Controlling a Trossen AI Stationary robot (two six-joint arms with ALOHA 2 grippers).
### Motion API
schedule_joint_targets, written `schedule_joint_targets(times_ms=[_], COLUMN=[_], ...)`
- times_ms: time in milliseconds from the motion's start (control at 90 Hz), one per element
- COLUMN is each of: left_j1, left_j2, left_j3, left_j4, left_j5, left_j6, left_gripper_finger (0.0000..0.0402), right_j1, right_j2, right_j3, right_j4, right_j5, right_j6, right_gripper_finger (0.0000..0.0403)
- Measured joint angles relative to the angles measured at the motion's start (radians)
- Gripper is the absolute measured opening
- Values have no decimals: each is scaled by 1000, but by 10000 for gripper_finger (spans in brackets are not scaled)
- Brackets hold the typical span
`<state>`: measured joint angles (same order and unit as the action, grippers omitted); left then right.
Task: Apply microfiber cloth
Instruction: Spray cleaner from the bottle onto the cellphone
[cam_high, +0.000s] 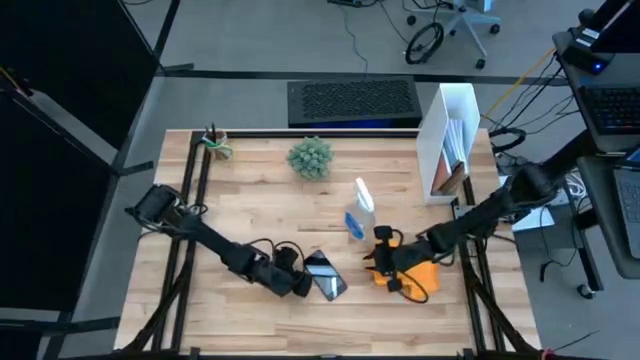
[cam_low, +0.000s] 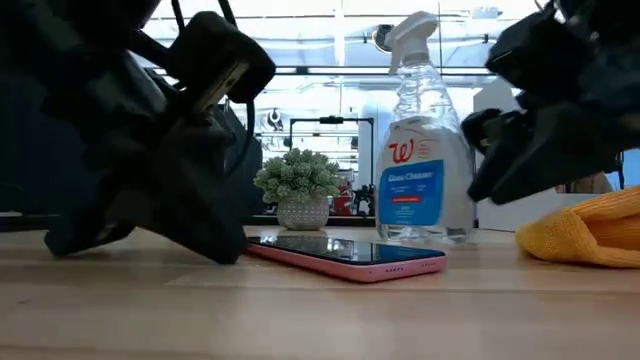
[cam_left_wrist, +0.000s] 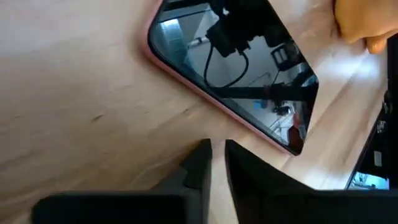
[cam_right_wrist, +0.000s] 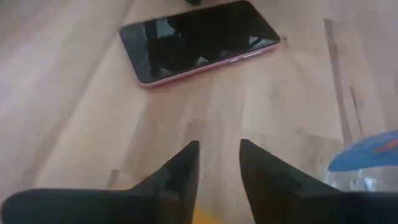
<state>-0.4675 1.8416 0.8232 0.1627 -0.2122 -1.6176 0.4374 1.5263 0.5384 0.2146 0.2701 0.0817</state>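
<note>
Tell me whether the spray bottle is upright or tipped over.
Upright: the spray bottle stands on its base on the table, trigger head on top.

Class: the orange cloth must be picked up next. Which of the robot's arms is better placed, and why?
The right. Its hand is right at the microfiber cloth, while the left hand sits across the phone, farther from the cloth.
</note>
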Motion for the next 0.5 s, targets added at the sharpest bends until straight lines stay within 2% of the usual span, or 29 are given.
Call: schedule_joint_targets(times_ms=[200, 500], left_j1=[13, 14], left_j2=[0, 12], left_j3=[1, -1], left_j4=[14, 31], left_j5=[-5, -98], left_j6=[-27, -52], left_gripper_finger=[133, 153], right_j1=[-19, -20], right_j2=[138, 282], right_j3=[55, 117], right_j4=[32, 209], right_j5=[-5, -8], right_j6=[-15, -15], right_gripper_finger=[144, 166])
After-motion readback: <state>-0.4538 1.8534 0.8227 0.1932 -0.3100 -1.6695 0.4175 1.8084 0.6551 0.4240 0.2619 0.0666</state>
